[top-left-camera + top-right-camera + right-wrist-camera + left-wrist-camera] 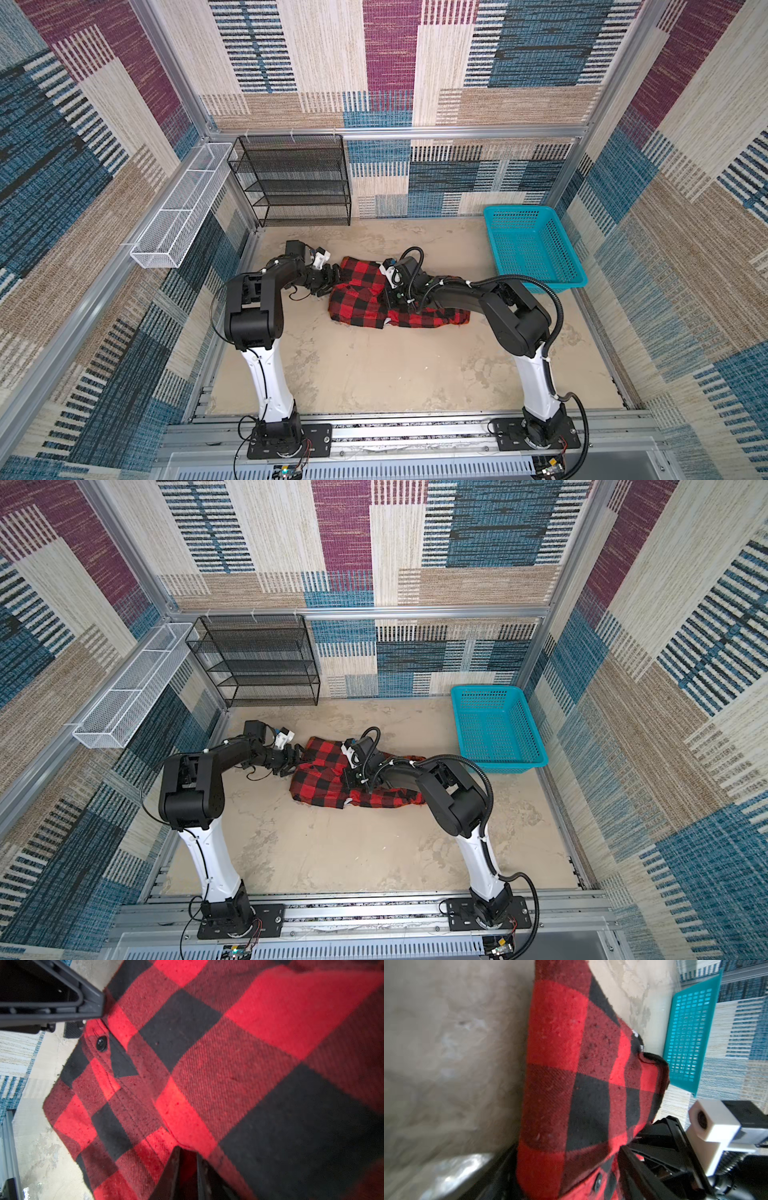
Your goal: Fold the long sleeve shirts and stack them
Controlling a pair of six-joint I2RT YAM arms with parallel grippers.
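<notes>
A robotics lab cell is indicated: carpet-patterned wall panels (pixel 390 62) are held in an aluminium frame (pixel 399 132) (wire shelf (pixel 295 178) at 11 o'clock), and arm bases (pixel 286 440) are bolted at 6 o'clock.

- Both top views: high overhead, angled down, sharing the whole desk (pixel 374 374).
- Left wrist: low, close along shirt (pixel 571 1084), facing teal basket (pixel 691 1032).
- Right wrist: pressed near same shirt.
</notes>
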